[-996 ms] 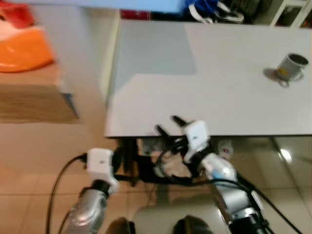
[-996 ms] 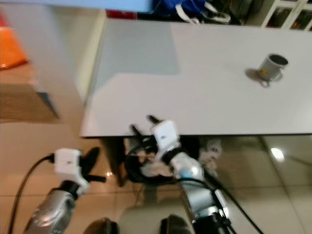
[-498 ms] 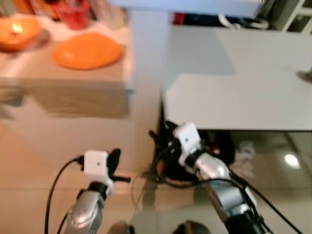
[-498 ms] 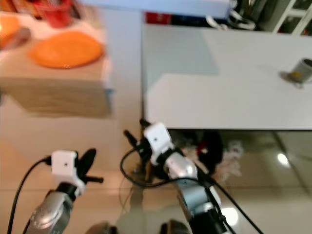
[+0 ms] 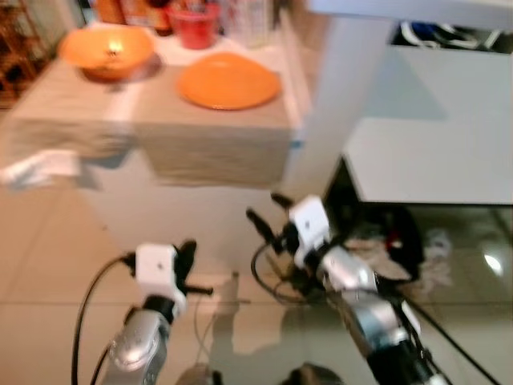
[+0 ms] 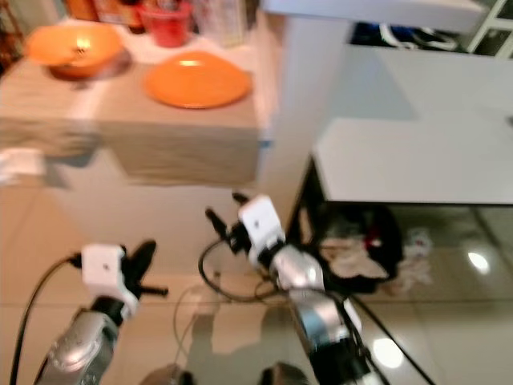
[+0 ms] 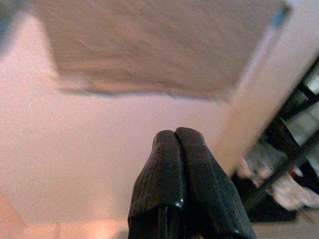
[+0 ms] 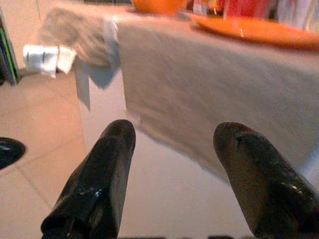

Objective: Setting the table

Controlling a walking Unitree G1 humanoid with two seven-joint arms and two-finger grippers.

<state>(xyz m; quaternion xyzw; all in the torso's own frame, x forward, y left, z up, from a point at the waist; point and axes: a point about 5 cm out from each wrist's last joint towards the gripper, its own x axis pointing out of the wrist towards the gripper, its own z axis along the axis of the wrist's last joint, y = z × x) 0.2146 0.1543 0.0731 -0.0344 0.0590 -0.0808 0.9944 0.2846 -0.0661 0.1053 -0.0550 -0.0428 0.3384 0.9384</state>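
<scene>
An orange plate [image 5: 229, 80] and an orange bowl [image 5: 107, 50] rest on a counter draped with a beige cloth [image 5: 152, 128] at the upper left. The same plate [image 8: 259, 29] lies ahead of my right gripper's fingers. My right gripper [image 5: 265, 210] is raised in front of the counter's side, open and holding nothing; its two fingers [image 8: 99, 174] stand wide apart. My left gripper [image 5: 186, 258] hangs low over the floor, its fingers [image 7: 169, 169] pressed together and empty.
A grey table [image 5: 449, 136] stands to the right, with clutter and cables [image 5: 385, 241] underneath it. A red cup [image 5: 195, 16] and bottles sit at the back of the counter. A white tag [image 8: 47, 57] hangs from the cloth. Glossy tile floor [image 5: 48, 265] lies below.
The whole view has swung left: the counter with plate and bowl has come toward the middle and the grey table has slid right. Both grippers keep their states.
</scene>
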